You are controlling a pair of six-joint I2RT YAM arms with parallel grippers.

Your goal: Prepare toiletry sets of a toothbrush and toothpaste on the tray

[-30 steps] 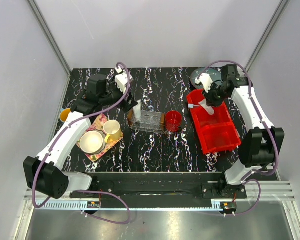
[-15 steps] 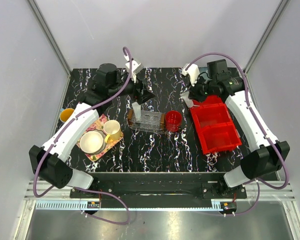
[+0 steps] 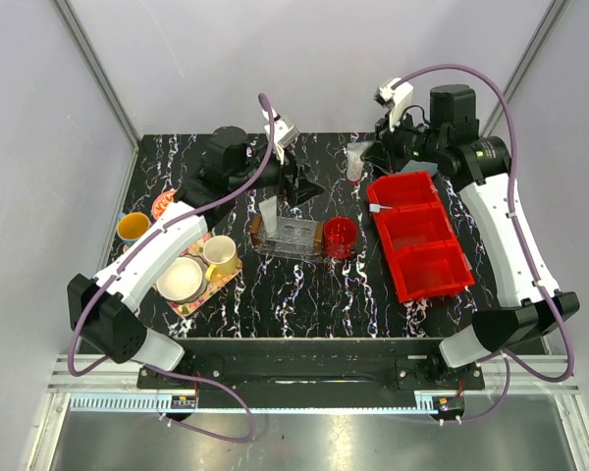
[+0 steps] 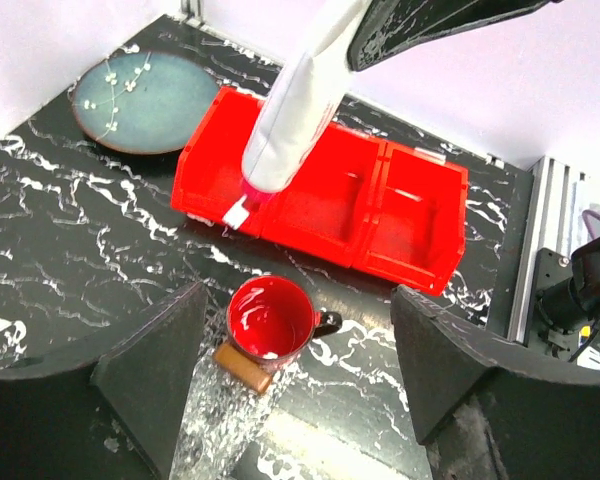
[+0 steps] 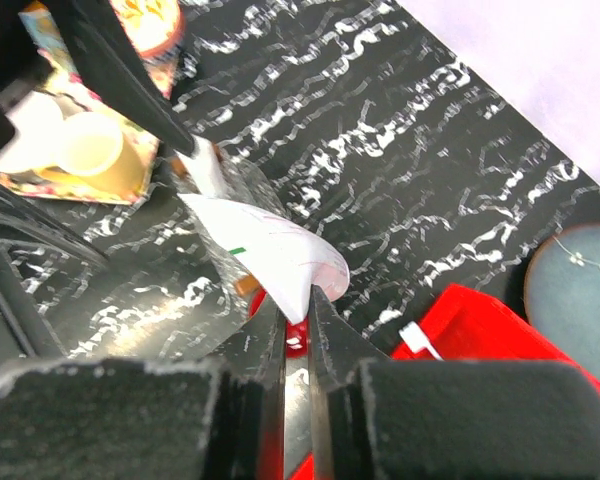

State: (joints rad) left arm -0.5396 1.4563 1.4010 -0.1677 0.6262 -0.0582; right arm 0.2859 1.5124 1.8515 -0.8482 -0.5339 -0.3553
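Observation:
My right gripper (image 3: 361,153) (image 5: 298,296) is shut on the flat crimped end of a white toothpaste tube (image 3: 354,169) (image 4: 290,110), which hangs pink cap down above the table, just left of the red bin (image 3: 420,257). A second toothpaste tube (image 3: 268,211) (image 5: 206,166) stands upright in the left end of the clear tray (image 3: 293,237) (image 4: 215,420). My left gripper (image 3: 302,186) (image 4: 298,296) hovers open above the tray's right end, nothing between its fingers. I can pick out a toothbrush in the red bin.
A red mug (image 3: 341,236) (image 4: 272,318) stands against the tray's right handle. A toothbrush's white head sticks out over the bin's left rim. A blue-grey plate (image 4: 145,90) sits at the back. Cups stand on the flowery tray (image 3: 180,301) at the left.
My right gripper has lifted the toothpaste tube out of the red bin and carried it left and back. My left gripper has swung right to above the tray's right end.

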